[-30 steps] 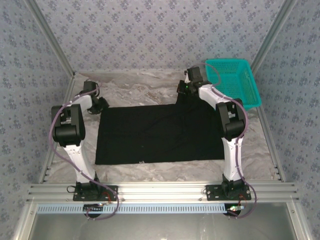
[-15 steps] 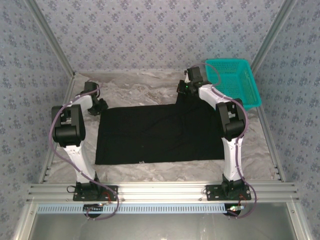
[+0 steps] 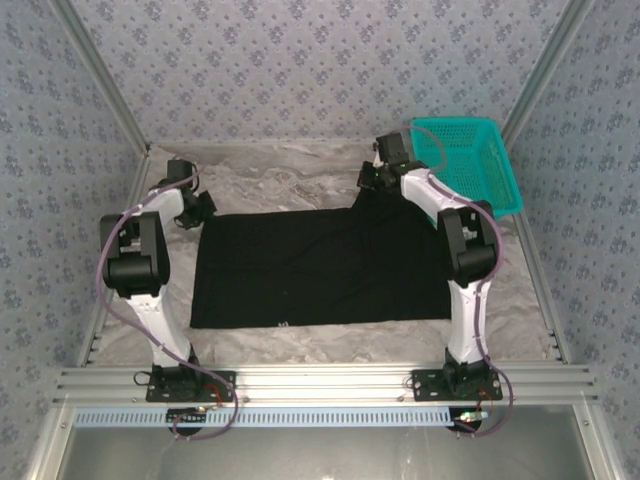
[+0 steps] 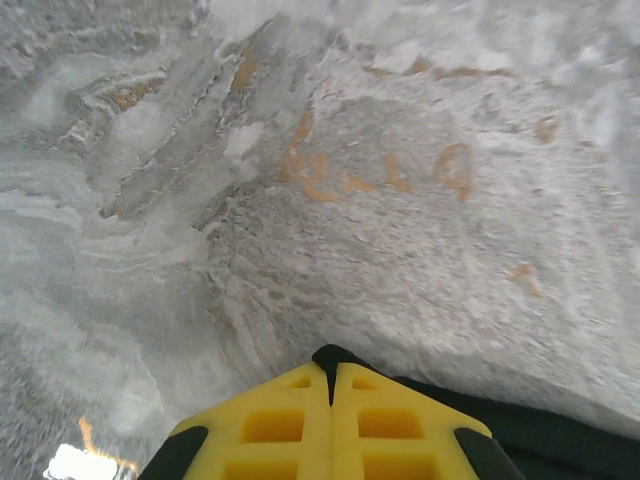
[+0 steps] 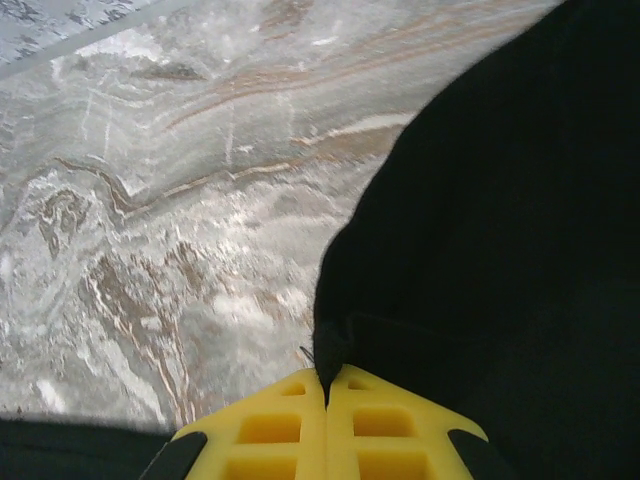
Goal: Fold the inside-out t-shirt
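Shifted slightly, the left gripper (image 3: 203, 208) and right gripper (image 3: 366, 183) are clamped on far corners of the black cloth t-shirt (image 3: 320, 270), spread beside the teal plastic mesh basket (image 3: 470, 165); a joint lift and fold-over is judged next.

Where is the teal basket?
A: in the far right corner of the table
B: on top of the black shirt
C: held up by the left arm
A: the basket sits at the far right corner of the table, while the shirt lies spread flat in the middle.

Basket (image 3: 470, 165) blocks far right — far-centre tabletop (image 3: 290, 180) open.
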Robot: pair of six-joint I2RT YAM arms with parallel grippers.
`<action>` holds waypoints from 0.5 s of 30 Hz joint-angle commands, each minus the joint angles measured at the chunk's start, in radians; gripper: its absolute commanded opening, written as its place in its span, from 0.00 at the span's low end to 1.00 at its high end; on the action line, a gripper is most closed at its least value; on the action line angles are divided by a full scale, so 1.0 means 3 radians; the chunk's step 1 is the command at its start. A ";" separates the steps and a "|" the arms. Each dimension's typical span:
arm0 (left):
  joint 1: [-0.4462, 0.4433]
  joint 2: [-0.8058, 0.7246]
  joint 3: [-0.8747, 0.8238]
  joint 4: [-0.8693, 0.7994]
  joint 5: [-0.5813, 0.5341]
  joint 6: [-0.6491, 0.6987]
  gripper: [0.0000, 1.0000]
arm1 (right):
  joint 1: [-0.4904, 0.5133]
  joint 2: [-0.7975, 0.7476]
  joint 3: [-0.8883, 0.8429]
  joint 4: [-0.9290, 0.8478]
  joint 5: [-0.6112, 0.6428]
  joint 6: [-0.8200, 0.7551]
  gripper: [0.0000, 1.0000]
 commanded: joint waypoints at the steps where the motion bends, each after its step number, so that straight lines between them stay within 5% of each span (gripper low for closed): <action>1: -0.0002 -0.0415 -0.0198 0.0119 0.0182 -0.0096 0.00 | 0.0076 -0.0654 -0.0300 -0.0382 0.0292 -0.0059 0.00; 15: -0.0075 -0.2068 -0.1720 0.0074 0.0282 -0.0223 0.00 | 0.0809 -0.2844 -0.2193 -0.1603 0.1439 0.0533 0.00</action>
